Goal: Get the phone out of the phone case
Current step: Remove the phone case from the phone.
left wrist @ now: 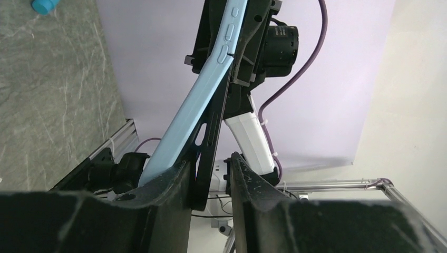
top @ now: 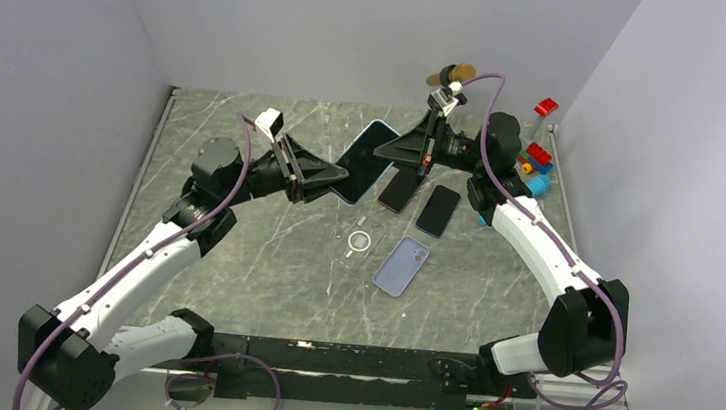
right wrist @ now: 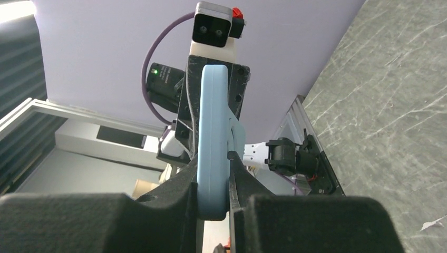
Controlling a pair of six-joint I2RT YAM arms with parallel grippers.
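- My right claw (top: pixel 381 152) gripped the pale-blue cased phone (top: pixel 365 160), held above the worktop's (top: pixel 231 283) far middle.
- My left claw (top: pixel 342 175) sat at its near end.
- A dark phone (top: pixel 438 210) lay flat just beside.

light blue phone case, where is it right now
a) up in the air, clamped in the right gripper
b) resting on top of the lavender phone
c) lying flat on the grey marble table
a: in the right wrist view the light blue phone case stands edge-on between the closed fingers of the right gripper, clear of the grey marble table.

Top camera overlooks table (top: pixel 263 266); wrist cameras share case (right wrist: pixel 212 142).
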